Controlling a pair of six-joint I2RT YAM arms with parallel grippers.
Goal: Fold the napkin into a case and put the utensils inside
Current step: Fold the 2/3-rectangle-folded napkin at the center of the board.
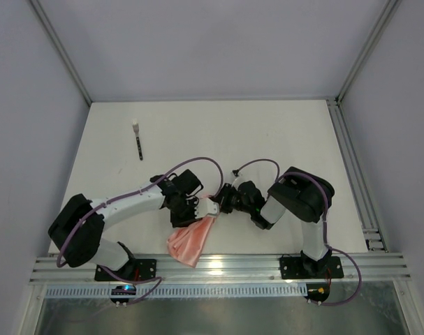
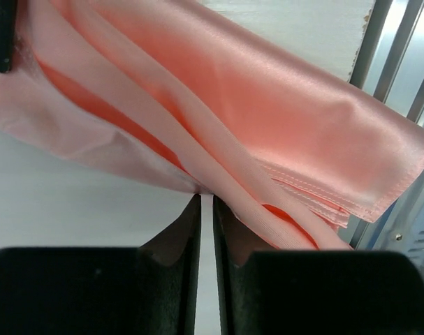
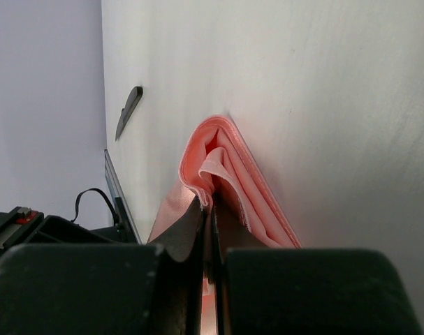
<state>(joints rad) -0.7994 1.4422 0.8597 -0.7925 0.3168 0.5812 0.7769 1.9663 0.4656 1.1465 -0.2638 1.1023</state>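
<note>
The folded napkin (image 1: 192, 241) lies at the near edge of the counter (image 1: 267, 132), the right jaws clenched on its upper end. The left jaws stand almost closed at a fold (gripping or not, I cannot tell). One utensil (image 1: 138, 143) lies well apart.

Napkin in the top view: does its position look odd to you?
Yes. The folded napkin sits askew at the near edge of the table, its lower corner overlapping the metal rail, far from the utensil.
</note>
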